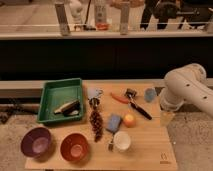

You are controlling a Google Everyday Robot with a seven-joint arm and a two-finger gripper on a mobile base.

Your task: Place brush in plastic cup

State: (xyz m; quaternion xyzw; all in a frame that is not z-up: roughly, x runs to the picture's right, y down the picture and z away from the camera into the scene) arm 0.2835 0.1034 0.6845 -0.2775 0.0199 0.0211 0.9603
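Note:
The brush, slim with a long black handle and a small dark head, lies slantwise on the wooden table right of the middle. My gripper's clear fingers hang at the table's right edge, a short way right of the handle's end. My white arm reaches in from the right, above the table's right edge. My gripper's fingers show in this view, below the arm's thick links.
An orange-red carrot-like thing lies by the brush head. A small blue-grey cup, an orange ball, a blue sponge, a white mug, a pinecone, a green tray holding a wooden-handled brush, and purple and orange bowls.

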